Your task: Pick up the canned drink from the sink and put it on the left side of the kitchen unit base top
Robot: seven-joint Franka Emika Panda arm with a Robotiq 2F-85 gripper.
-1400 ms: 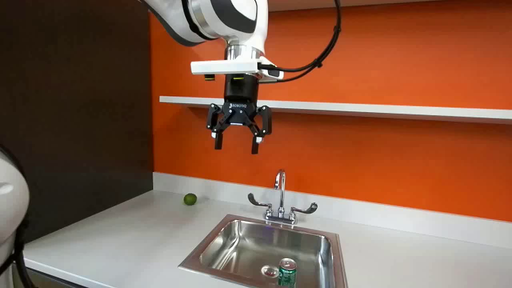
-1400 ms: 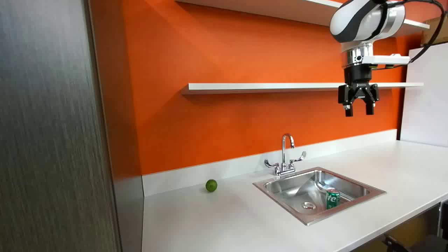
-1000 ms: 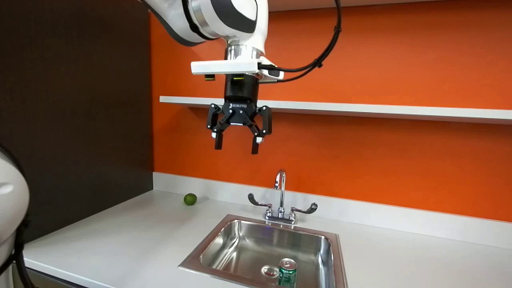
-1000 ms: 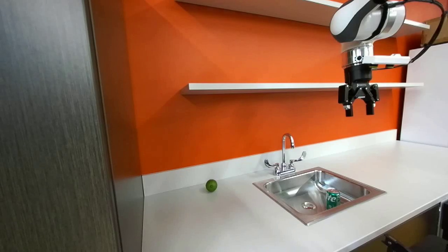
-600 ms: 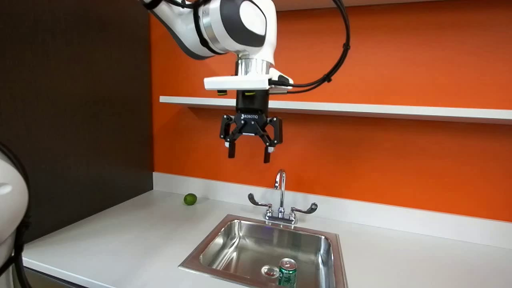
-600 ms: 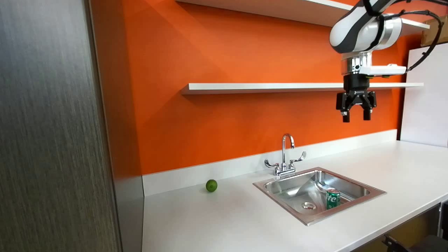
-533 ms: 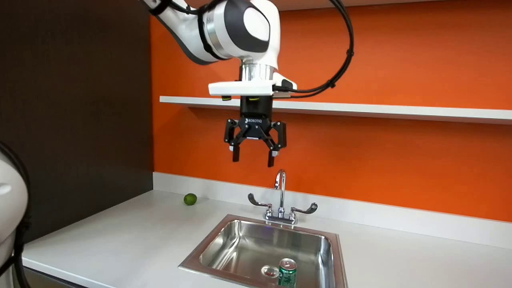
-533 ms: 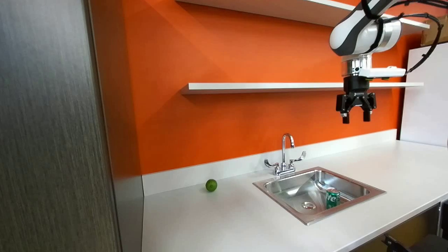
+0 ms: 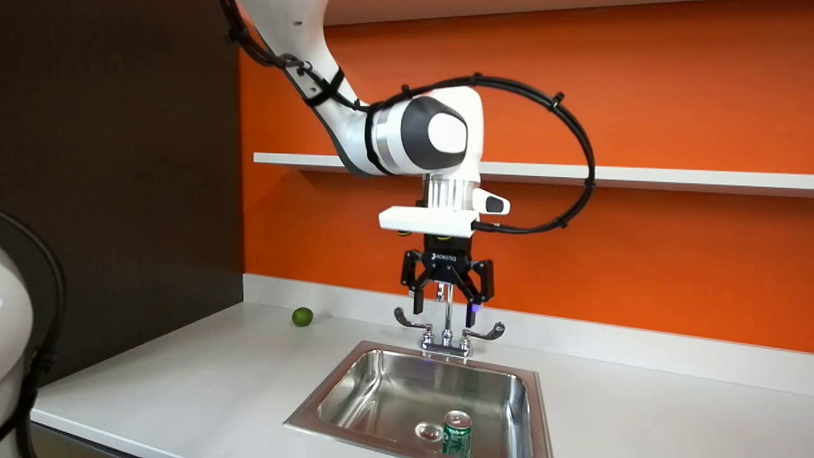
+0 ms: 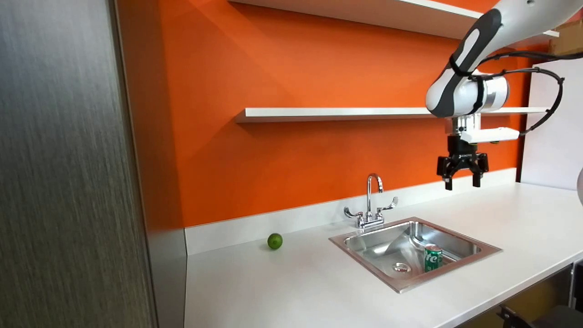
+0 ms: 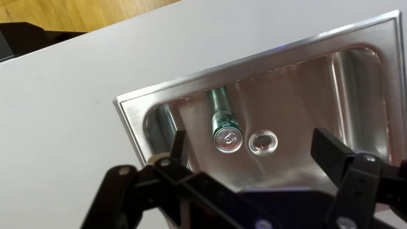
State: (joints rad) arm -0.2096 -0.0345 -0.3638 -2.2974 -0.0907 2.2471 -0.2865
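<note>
Backing both exterior views: flat orange wall (image 10: 291, 168). Before it runs the long, flat, pale grey-white counter (image 10: 255, 291), seen in all three views; the wrist view adds yellowish wooden boards (image 11: 79, 14) past its edge. Straight white wall shelf (image 10: 346, 112) above, exterior views only. White-and-grey jointed robot arm (image 9: 346, 127) reaches down in front of it.

Let into the counter: rectangular stainless-steel sink (image 10: 489, 250), flat-rimmed, its whole outline shown in an exterior view. Black two-fingered pincer (image 10: 462, 186) points down, well above the counter; fingers (image 11: 332, 159) spread wide, nothing gripped. Chrome two-handled faucet (image 9: 448, 331) at the sink's rear edge: upper part hidden behind the pincer in an exterior view, yet the full arched spout (image 10: 380, 186) stands clear in an exterior view.

Task item: small green cylindrical silver-topped drink can (image 10: 433, 260), pale lettering on its side, upright in the sink just beside the round metal drain (image 11: 263, 142), well below the pincer. Small round green lime-like fruit (image 9: 303, 317) rests on the counter, well apart from the sink; exterior views only. Wrist view adds a green reflection (image 11: 218, 98) on the steel by the can and, smallest, its pull tab (image 11: 230, 138).
</note>
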